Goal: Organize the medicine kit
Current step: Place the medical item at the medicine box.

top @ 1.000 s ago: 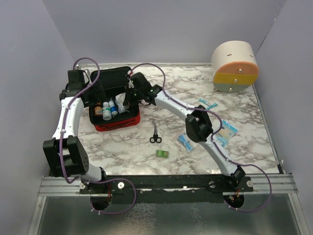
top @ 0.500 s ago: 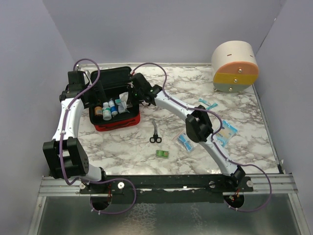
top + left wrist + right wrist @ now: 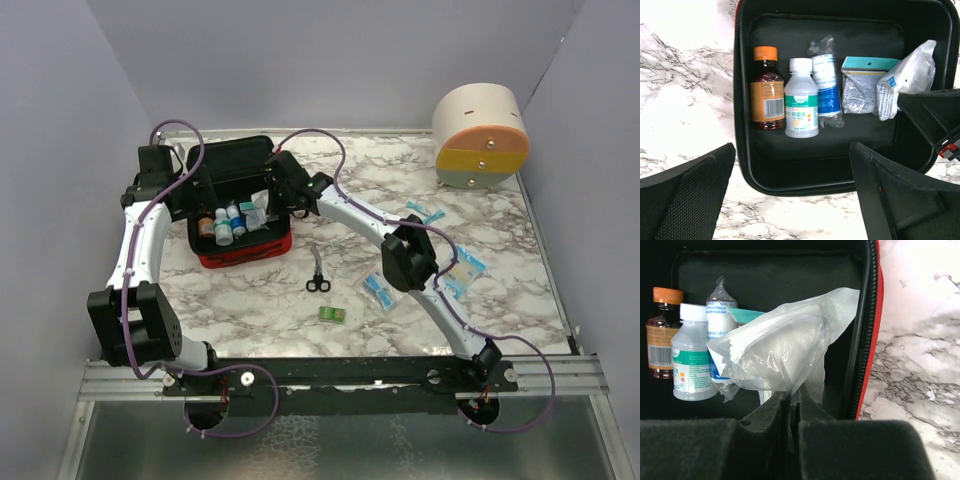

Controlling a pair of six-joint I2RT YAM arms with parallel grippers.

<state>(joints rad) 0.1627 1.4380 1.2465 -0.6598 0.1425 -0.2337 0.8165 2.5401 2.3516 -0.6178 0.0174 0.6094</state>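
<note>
Right tool was pinched narrow on the lower edge of a clear packet of white material, holding it inside the right end of the medicine kit. Left tool hung over the kit's near wall with its fingers spread wide, gripping nothing. The red kit sat open at the far left of the marble bench, with its black lid raised behind it. In its black tray lay, left to right, a brown bottle with an orange cap, a white bottle with a green label, a wrapped blue-and-white roll and a teal-topped pack, close together. Scissors, a small green packet and blue packets lay outside on the bench. A round drawer container stood at the far right.
</note>
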